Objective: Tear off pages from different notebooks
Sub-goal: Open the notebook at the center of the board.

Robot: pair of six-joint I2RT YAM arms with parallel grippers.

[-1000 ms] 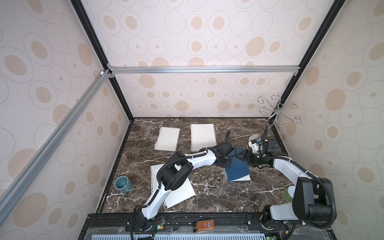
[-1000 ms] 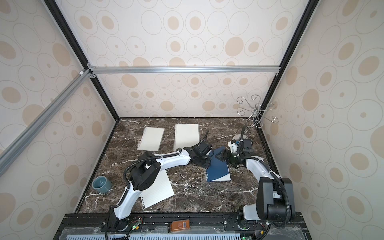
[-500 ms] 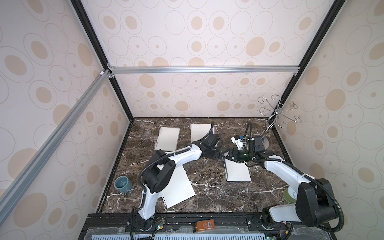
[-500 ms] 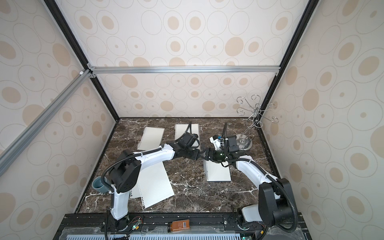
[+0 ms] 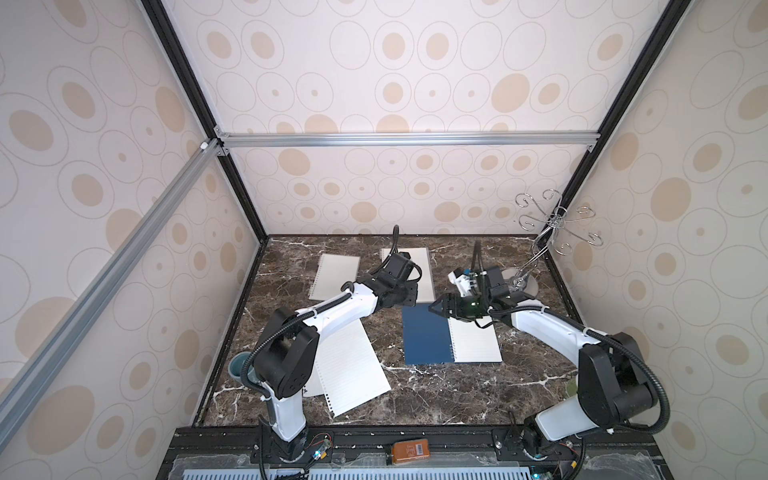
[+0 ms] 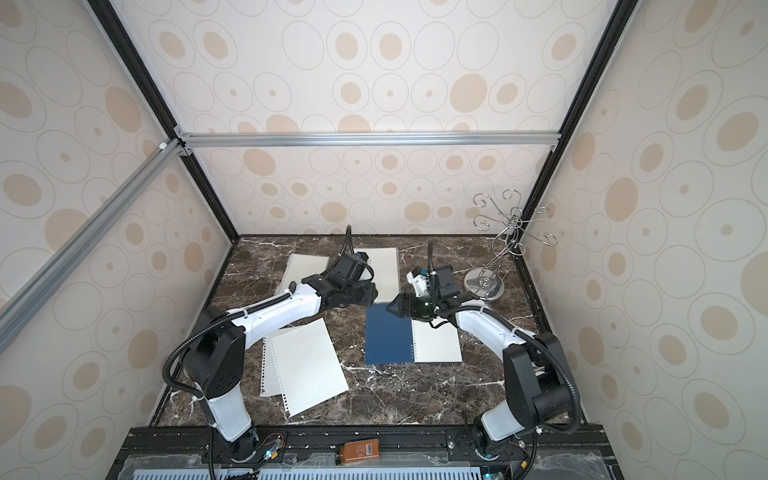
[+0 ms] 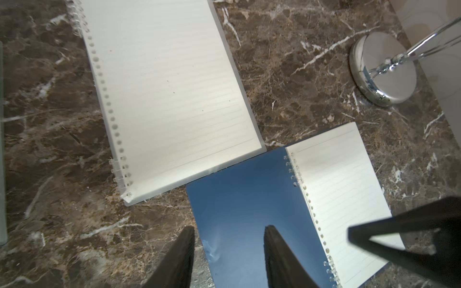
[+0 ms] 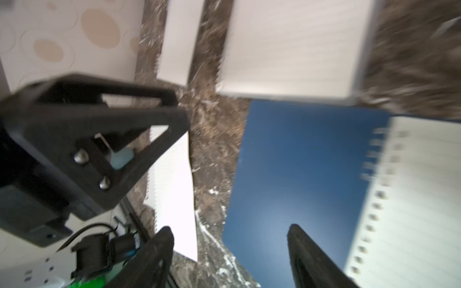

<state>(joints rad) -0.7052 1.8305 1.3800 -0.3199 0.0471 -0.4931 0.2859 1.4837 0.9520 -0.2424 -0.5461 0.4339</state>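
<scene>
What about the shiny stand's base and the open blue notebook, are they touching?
Apart. The left wrist view shows bare marble table between the stand's base and the open page of the blue notebook.

Left gripper [image 7: 229, 228], jaws apart, hangs over the open blue notebook [image 7: 244, 199] — clear-covered notebook [image 7: 169, 94] just beside its corner.

Both arms reach forward and bend inward, wrists tipped down. Now the left gripper [image 5: 410, 296] hangs with its jaws parted, nothing between the fingers [image 7: 179, 259]. Just beside it, the right gripper [image 5: 437, 309] points its tips toward the left gripper, jaws spread wider and empty too, and the two are close but not touching
</scene>
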